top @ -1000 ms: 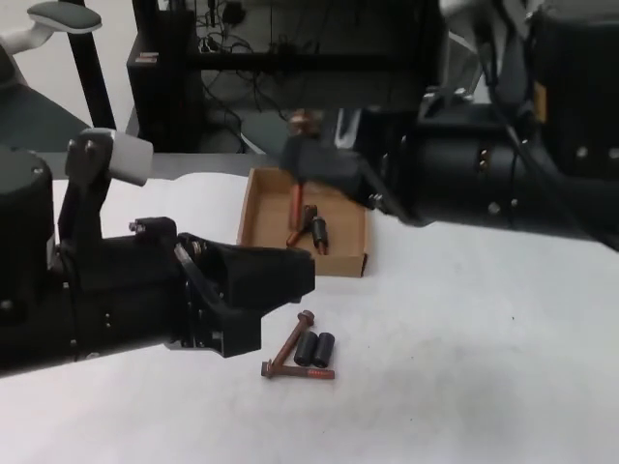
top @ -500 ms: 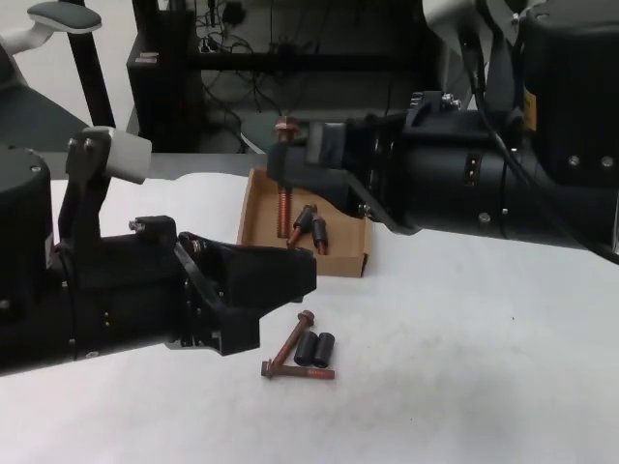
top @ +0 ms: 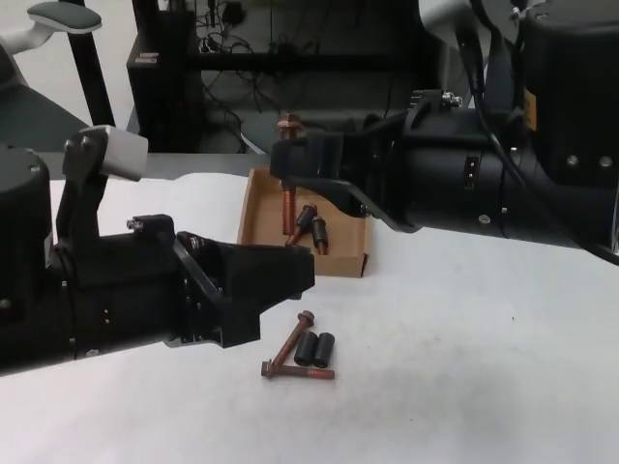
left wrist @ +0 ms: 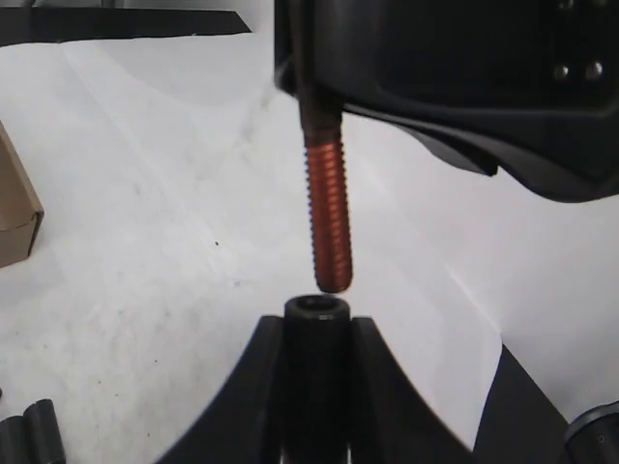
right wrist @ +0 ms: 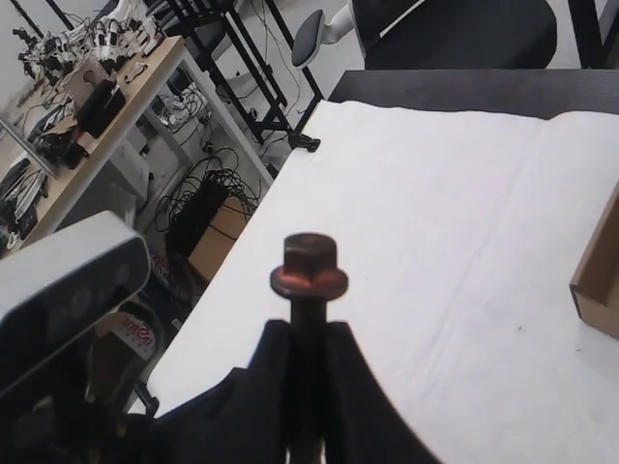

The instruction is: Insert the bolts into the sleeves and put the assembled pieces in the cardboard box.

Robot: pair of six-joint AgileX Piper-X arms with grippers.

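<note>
Right gripper (right wrist: pixel 308 333): clamped on the shank of a copper-coloured bolt (left wrist: pixel 327 222), hex head up and threaded end pointing down.
Left gripper (left wrist: pixel 316 331): closed around a black sleeve (left wrist: pixel 316 387), which it holds upright with the bore facing up.
Bolt and sleeve: not yet touching. The threaded tip hangs just above the mouth of the bore and looks close to centred in the left wrist view.
Just changed: over the last second the right arm has moved the bolt only slightly above the cardboard box (top: pixel 340 263). The bolt now hangs straighter than it did. The left arm has hardly shifted.
Meaning for the task: the line-up looks nearly done and insertion has not begun. The next move probably calls for the left gripper to raise the sleeve onto the bolt.
Box contents: what look like two assembled pieces (top: pixel 314 230) lean together inside.
Waiting on the cloth (top: pixel 464 338): two loose bolts (top: pixel 293 338) and two loose sleeves (top: pixel 315 349) lie close together in front of the box.
Risk: a slight offset could make the thread catch on the sleeve's rim and tilt it.
</note>
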